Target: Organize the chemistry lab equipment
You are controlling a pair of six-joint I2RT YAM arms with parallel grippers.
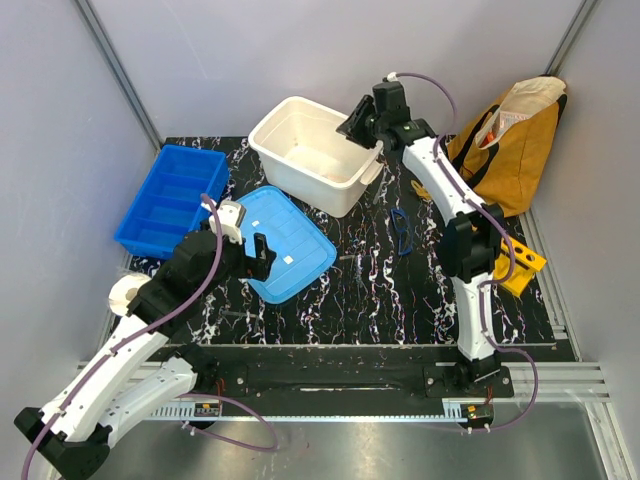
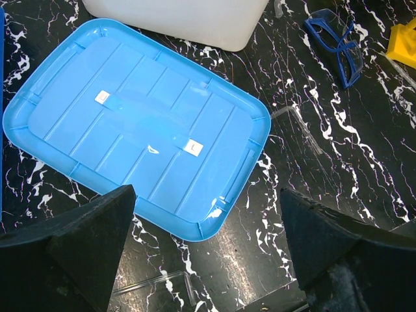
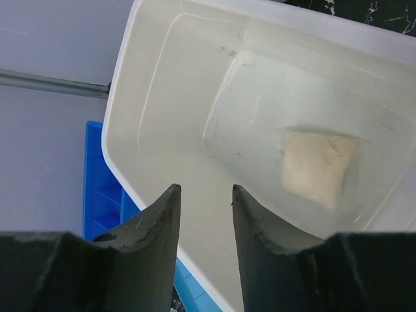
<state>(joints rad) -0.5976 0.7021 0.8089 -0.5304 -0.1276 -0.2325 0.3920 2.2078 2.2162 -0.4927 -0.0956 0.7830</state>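
Wad (image 3: 318,168) inside white tub (image 3: 162,97), under right gripper (image 3: 205,192), jaws a little apart, empty. Left gripper (image 2: 208,214) wide open above blue lid (image 2: 130,123). Yellow rack (image 2: 403,45) cut off at edge; transparent tubes (image 2: 294,118) hardly visible

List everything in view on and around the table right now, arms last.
Tub: one, white, back centre, lid off.
Soft wad: one, pale off-white, lying inside the tub.
Lid: one, light blue, flat on the table in front of the tub.
Divided tray: one, blue, back left.
Safety glasses: one pair, blue-rimmed and clear, right of the lid.
Rack: one, yellow-orange, right edge.
Thin tubes: at least two, transparent, near the lid; exact count unclear.
Bag: one, mustard yellow, back right corner.
Table: one, black with white marbling.
Left pincer: black, open, empty, over the lid's near edge.
Right pincer: black, open, empty, above the tub.
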